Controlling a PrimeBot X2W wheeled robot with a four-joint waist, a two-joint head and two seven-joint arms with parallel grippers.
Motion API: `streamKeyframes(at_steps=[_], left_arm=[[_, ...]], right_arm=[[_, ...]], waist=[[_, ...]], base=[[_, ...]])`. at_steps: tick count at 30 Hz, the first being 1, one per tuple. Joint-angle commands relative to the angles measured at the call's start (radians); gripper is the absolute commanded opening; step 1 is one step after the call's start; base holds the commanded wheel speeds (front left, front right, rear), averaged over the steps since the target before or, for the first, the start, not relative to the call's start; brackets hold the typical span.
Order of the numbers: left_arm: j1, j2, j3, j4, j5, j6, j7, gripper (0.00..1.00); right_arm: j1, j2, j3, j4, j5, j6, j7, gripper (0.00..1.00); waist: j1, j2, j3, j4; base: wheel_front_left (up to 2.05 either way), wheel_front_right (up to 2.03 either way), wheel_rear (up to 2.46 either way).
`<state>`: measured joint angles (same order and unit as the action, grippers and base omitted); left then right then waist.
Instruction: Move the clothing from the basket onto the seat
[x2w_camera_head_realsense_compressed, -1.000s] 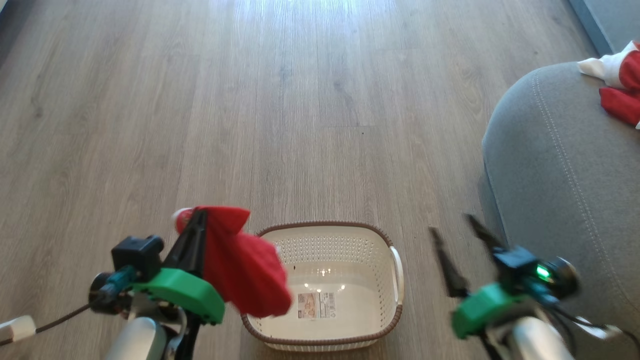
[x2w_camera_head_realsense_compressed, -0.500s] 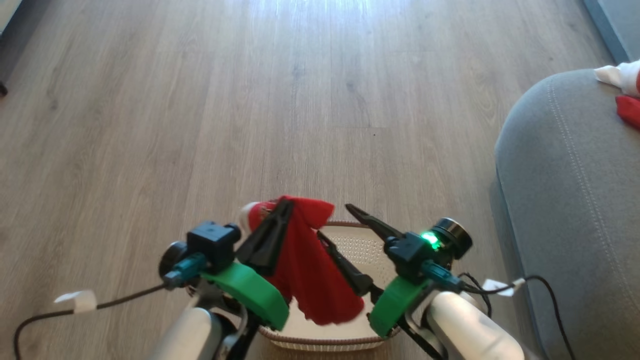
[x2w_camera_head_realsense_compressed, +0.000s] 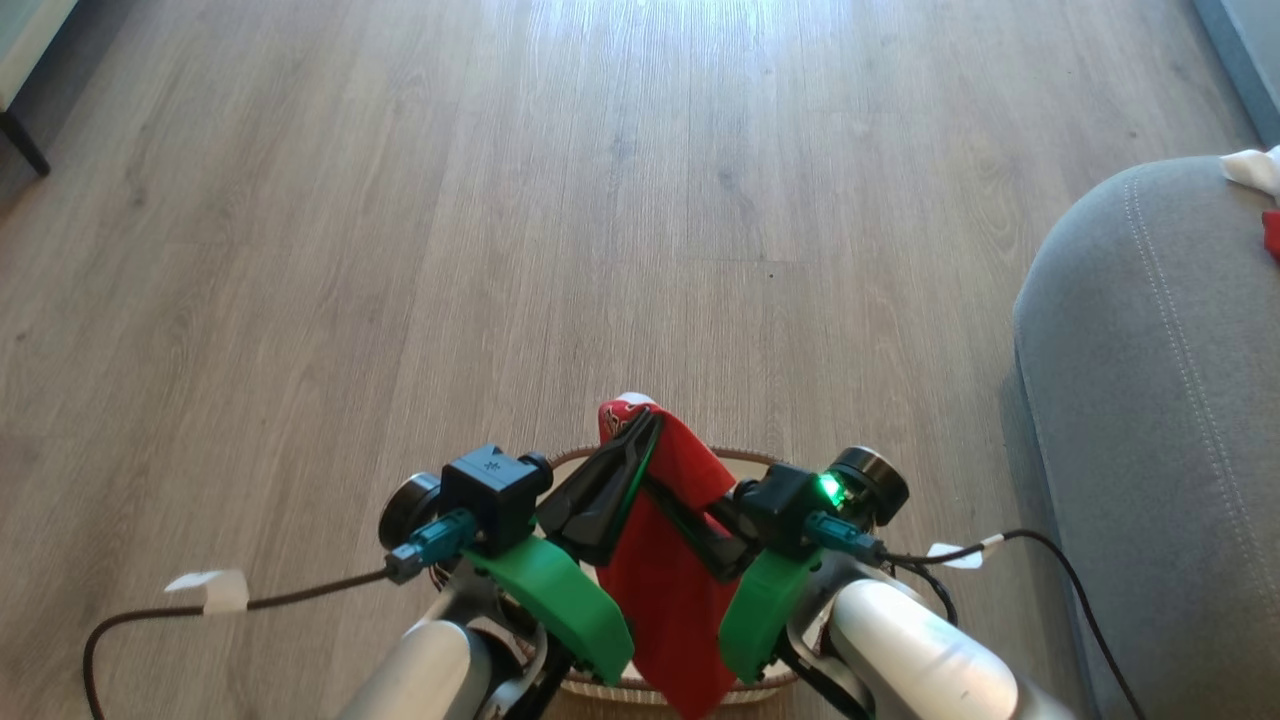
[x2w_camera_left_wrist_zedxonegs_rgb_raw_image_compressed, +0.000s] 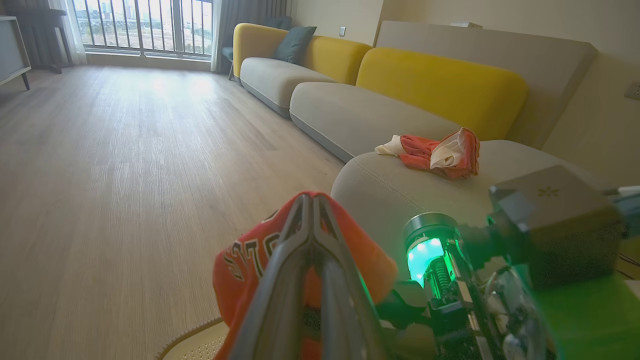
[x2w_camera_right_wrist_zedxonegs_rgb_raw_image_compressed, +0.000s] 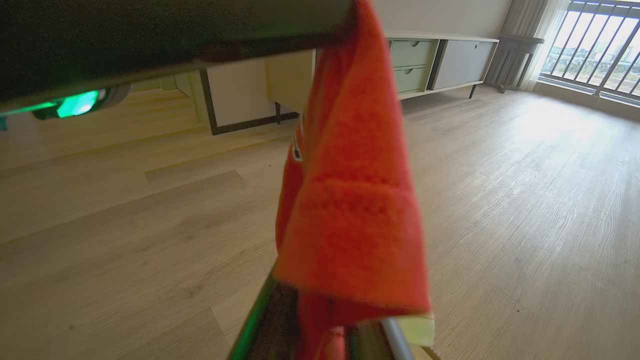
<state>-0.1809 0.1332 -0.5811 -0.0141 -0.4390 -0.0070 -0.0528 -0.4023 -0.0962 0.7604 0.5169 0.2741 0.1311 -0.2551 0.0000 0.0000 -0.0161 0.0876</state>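
Observation:
A red garment with white lettering (x2w_camera_head_realsense_compressed: 665, 590) hangs above the basket (x2w_camera_head_realsense_compressed: 742, 457), whose brown rim peeks out around it. My left gripper (x2w_camera_head_realsense_compressed: 645, 425) is shut on the garment's top fold; the left wrist view shows the pinched fingers (x2w_camera_left_wrist_zedxonegs_rgb_raw_image_compressed: 311, 220) and the lettering (x2w_camera_left_wrist_zedxonegs_rgb_raw_image_compressed: 247, 252). My right gripper (x2w_camera_head_realsense_compressed: 680, 500) has come in from the right with its jaws closing on the same cloth, which drapes between its fingers (x2w_camera_right_wrist_zedxonegs_rgb_raw_image_compressed: 262, 320) in the right wrist view. A second red and white garment (x2w_camera_left_wrist_zedxonegs_rgb_raw_image_compressed: 435, 152) lies on the grey seat (x2w_camera_head_realsense_compressed: 1150, 400).
Wood floor (x2w_camera_head_realsense_compressed: 640, 200) stretches ahead and to the left. A dark furniture leg (x2w_camera_head_realsense_compressed: 25, 150) stands at the far left. The left arm's cable (x2w_camera_head_realsense_compressed: 250, 605) loops over the floor. A low sideboard (x2w_camera_right_wrist_zedxonegs_rgb_raw_image_compressed: 440, 65) stands along the wall, and yellow sofa backs (x2w_camera_left_wrist_zedxonegs_rgb_raw_image_compressed: 440, 85) rise behind the seat.
The left gripper carried the red garment rightward over the basket. The right gripper swung in from beside the seat and began closing from wide open onto the cloth. The head camera drifted slightly.

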Motion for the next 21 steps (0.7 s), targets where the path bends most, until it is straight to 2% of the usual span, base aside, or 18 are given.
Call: streamKeyframes(at_steps=[1, 4, 6, 8, 13, 21], left_arm=[[-0.059, -0.002, 0.035, -0.040, -0.003, -0.004, -0.005, 0.00], [-0.059, 0.004, 0.039, -0.034, 0.000, 0.000, -0.014, 0.00], [-0.060, 0.007, 0.044, -0.025, 0.007, 0.005, -0.028, 0.43], [-0.059, 0.010, 0.046, -0.009, 0.013, 0.010, -0.043, 1.00], [-0.052, 0.009, 0.036, 0.044, 0.024, 0.007, -0.079, 1.00], [-0.047, -0.012, 0.007, 0.115, 0.032, -0.011, -0.146, 1.00]], right_arm=[[-0.046, 0.018, 0.006, -0.022, 0.018, 0.000, -0.007, 0.00], [-0.051, 0.009, -0.007, -0.020, 0.029, 0.000, -0.007, 0.00], [-0.052, 0.001, -0.023, -0.026, 0.031, 0.000, -0.007, 0.00], [-0.051, -0.010, -0.042, -0.036, 0.030, 0.000, -0.007, 0.00], [-0.041, -0.047, -0.107, -0.074, 0.023, 0.000, -0.007, 0.00], [-0.024, -0.097, -0.173, -0.140, 0.010, 0.000, -0.007, 0.00]], waist=[[0.0000, 0.0000, 0.000, -0.001], [0.0000, 0.0000, 0.002, -0.006], [0.0000, 0.0000, 0.004, -0.014], [0.0000, 0.0000, 0.007, -0.027], [0.0000, 0.0000, 0.011, -0.081], [0.0000, 0.0000, 0.019, -0.213]], base=[[0.00, 0.00, 0.00], [0.00, 0.00, 0.00], [0.00, 0.00, 0.00], [0.00, 0.00, 0.00], [0.00, 0.00, 0.00], [0.00, 0.00, 0.00]])
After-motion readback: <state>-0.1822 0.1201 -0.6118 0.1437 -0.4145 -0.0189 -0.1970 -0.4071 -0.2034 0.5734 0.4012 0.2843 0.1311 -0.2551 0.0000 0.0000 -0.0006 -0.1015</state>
